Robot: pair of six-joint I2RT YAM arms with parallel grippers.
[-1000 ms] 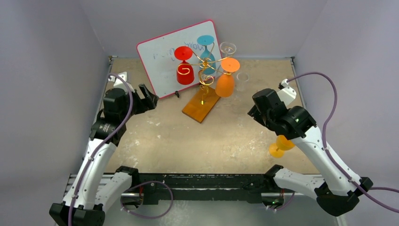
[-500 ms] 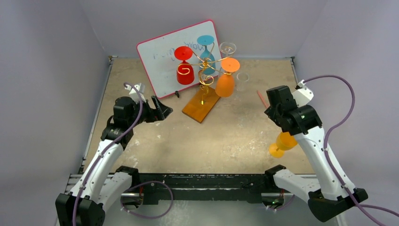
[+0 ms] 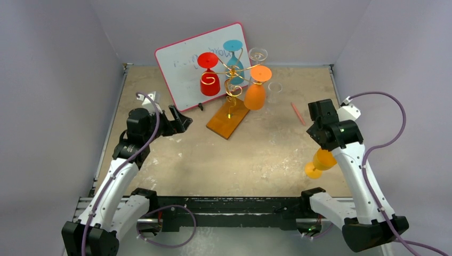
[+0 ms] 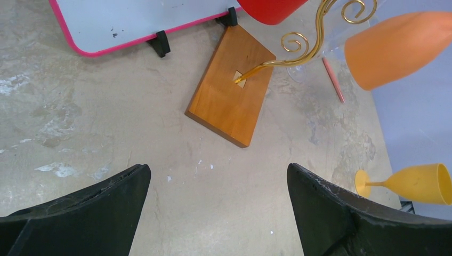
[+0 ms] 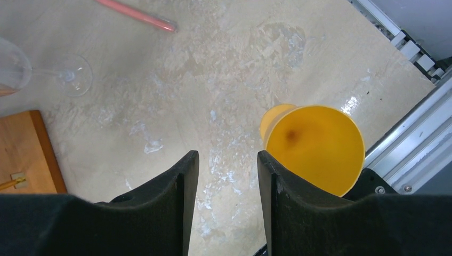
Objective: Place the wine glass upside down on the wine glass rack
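Top view: bright, even, diffuse light from overhead. The table (image 3: pixel 256 154) carries only soft, faint shadows under the arms, and the walls dim toward the lower corners. Everything sharp, no motion blur. Left wrist view: tabletop texture crisp; left gripper (image 4: pixel 217 169) near-black, little detail, edges slightly soft. Right wrist view: small white glare patch on the tabletop beside the yellow wine glass (image 5: pixel 314 146); right gripper (image 5: pixel 227 156) underexposed, soft up close.
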